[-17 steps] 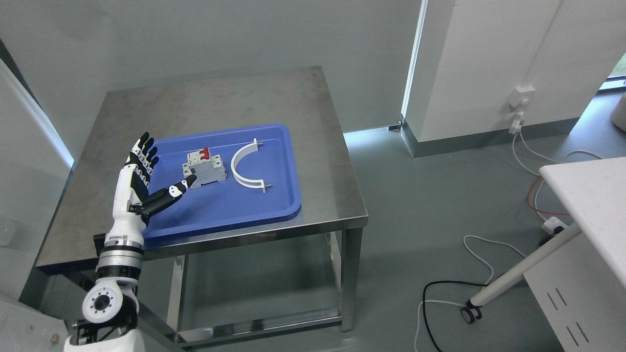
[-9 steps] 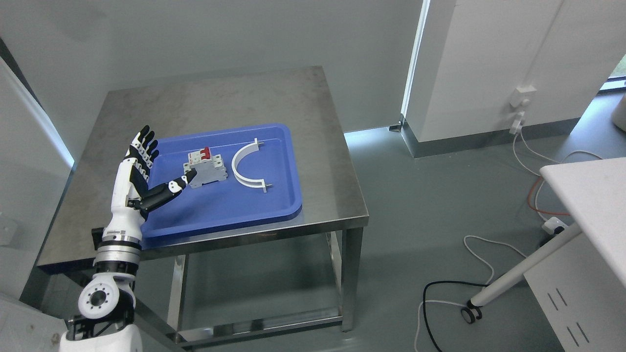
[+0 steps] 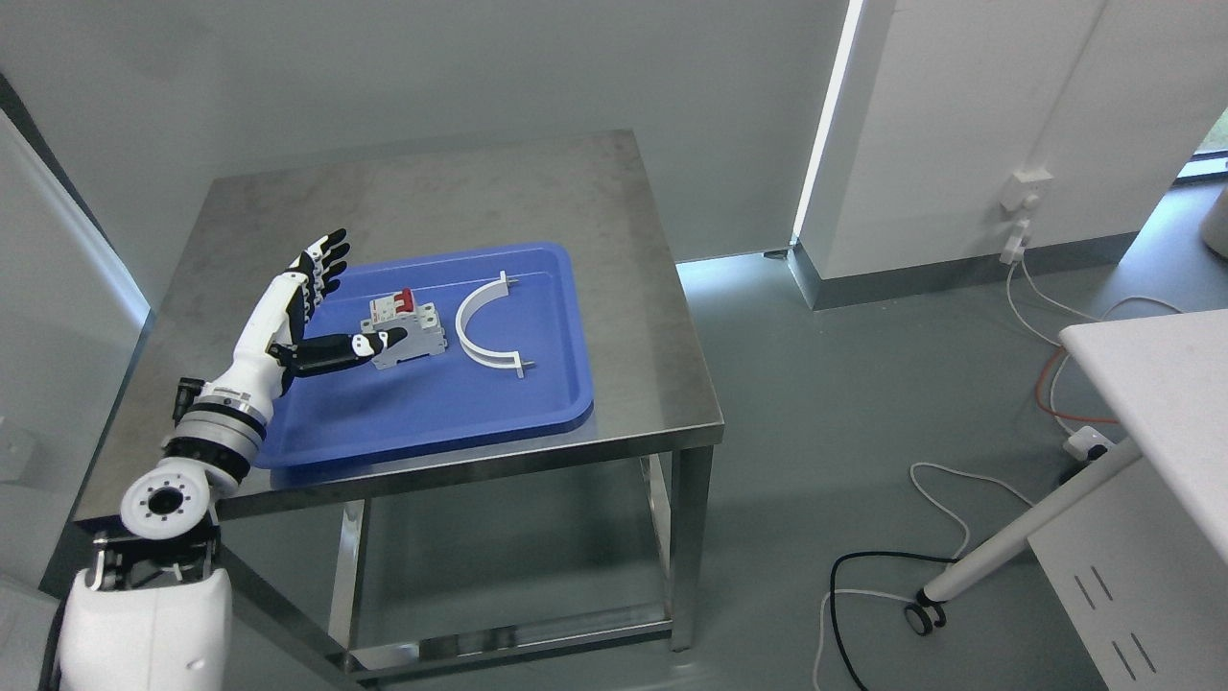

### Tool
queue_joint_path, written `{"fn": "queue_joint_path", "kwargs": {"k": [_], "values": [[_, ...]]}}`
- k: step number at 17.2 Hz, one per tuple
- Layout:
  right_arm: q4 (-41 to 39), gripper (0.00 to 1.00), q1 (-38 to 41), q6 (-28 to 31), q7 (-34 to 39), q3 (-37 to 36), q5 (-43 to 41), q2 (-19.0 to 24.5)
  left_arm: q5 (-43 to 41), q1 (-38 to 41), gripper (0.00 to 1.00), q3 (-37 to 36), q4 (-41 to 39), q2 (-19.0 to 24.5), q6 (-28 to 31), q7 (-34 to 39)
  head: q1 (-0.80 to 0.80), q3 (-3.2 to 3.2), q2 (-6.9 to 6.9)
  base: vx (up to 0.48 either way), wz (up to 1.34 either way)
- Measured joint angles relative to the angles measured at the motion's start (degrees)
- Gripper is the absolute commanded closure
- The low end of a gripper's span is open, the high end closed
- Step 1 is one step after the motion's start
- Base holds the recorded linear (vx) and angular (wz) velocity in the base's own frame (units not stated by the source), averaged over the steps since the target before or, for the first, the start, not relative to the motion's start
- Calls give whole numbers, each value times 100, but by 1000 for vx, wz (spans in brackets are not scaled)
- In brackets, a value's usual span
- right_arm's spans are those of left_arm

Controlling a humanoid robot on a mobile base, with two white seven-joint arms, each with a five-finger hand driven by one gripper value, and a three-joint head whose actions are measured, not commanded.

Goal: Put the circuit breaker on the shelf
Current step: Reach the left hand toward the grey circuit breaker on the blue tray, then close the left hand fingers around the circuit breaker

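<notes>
Since a second ago my left robot hand (image 3: pixel 305 309) has swung right, fingers spread, thumb at the circuit breaker (image 3: pixel 408 333), which lies just right of it on the blue tray (image 3: pixel 460 422).

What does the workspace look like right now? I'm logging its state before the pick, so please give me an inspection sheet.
Surface: steel table, bare apart from a blue tray.
Job's things: circuit breaker lies in the tray, red switch up; no shelf in view.
Clutter: white curved bracket in the tray, right of the breaker, apart from it.
Hands: left hand open over the tray's left edge, thumb tip at the breaker's left side, contact unclear; right hand not in view.
Cables: white and black cables loose on the floor at right, orange one near a wall socket.
Surroundings: grey floor, white wall column, white table corner and wheeled leg at right.
</notes>
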Motion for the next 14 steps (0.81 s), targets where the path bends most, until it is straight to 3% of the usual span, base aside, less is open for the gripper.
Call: {"fn": "queue_joint_path", "kwargs": {"k": [7,12,14], "values": [[0,0,0,-1,4,0,0,0,-978,-312,21,-331,365,184,78,-578,0,0,0,0,0],[0,0,0,-1,-5,0,0,0,-1514,-386,37,-337,641,129,108,-584,0,0,0,0,0],[0,0,0,-1,-8,0,0,0,-1635,-403,49,-325,725,114,73,-584,0,0,0,0,0]]}}
